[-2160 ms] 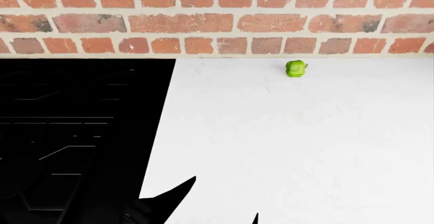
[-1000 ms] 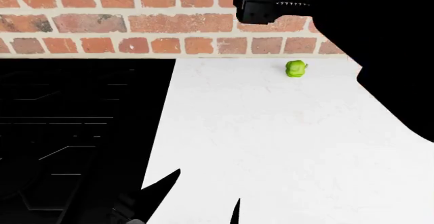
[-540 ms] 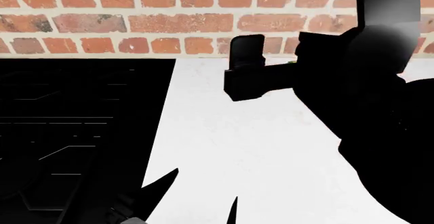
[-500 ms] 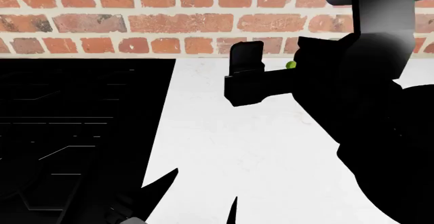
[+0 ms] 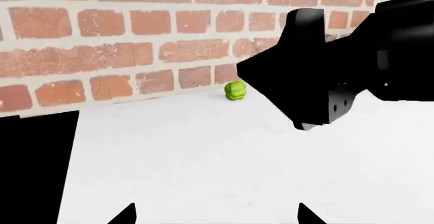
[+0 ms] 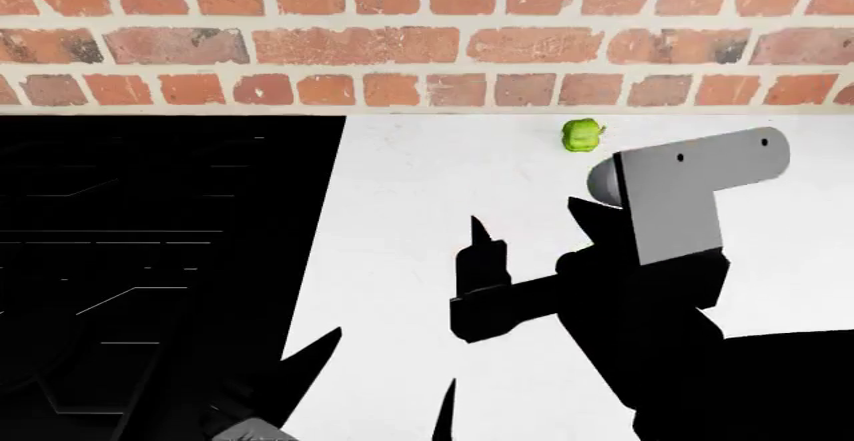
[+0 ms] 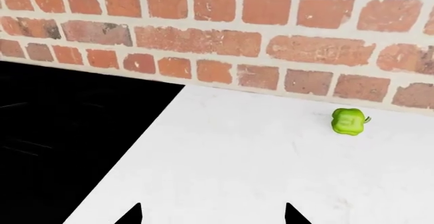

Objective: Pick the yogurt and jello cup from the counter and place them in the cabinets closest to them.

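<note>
Now lower over the white table (image 6: 400, 211) than half a second ago: right gripper (image 7: 211, 216), uncovering green pepper-like item (image 6: 582, 136) beside brick wall (image 6: 400, 41). Jaws apart, empty; likewise left gripper (image 5: 215, 216).

Kitchen, white counter (image 6: 441, 191), black stovetop (image 6: 147, 261), brick wall (image 6: 400, 31)

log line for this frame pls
right gripper: open, empty, over plain white counter | left gripper: open, empty | small bright green lobed object: untouched, near red brick wall
</note>
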Robot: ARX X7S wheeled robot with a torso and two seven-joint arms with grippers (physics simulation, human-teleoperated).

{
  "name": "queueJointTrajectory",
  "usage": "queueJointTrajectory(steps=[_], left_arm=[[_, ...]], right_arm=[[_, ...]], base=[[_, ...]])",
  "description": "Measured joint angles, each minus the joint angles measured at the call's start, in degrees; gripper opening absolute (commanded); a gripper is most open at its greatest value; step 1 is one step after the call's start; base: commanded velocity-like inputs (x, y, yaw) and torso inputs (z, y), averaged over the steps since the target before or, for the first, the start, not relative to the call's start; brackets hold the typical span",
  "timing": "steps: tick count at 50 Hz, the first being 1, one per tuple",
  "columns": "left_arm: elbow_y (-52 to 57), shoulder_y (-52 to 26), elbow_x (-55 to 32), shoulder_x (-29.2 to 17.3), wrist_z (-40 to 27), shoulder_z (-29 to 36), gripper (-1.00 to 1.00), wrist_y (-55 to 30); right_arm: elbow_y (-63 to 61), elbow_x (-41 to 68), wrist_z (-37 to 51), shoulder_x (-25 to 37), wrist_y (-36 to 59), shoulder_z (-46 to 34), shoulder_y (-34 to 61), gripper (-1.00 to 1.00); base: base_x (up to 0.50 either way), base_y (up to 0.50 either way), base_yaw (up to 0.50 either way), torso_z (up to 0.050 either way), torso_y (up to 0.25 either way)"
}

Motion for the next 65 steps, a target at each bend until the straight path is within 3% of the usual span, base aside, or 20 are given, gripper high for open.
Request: queueJointTrajectory(steps=[23,44,65], left_arm=[[-0.89,1.13,0.36,-1.59,1.60,-0.57,1.00,1.12],[-1.37,1.51,-0.12,-1.72,2.34,-1.28,1.00,1.16],[-1.43,1.70,-0.87,-0.91,2.13,-2.06,1.00,0.31]], right_arm=[[-9.77,-20.35,1.36,3.95,-3.51,-3.75,-16.28,1.00],[-11.39,-27.75,0.84,5.17,-4.08,-6.36,-22.62,1.00],[-11.49,-28.87,-0.35,5.83,-4.59,-7.20,-23.94,1.00]], base=[[0.00,0.00,0.00,0.000,0.000],[0.00,0.12,0.00,0.000,0.000],[-0.49,0.00,0.00,0.000,0.000]])
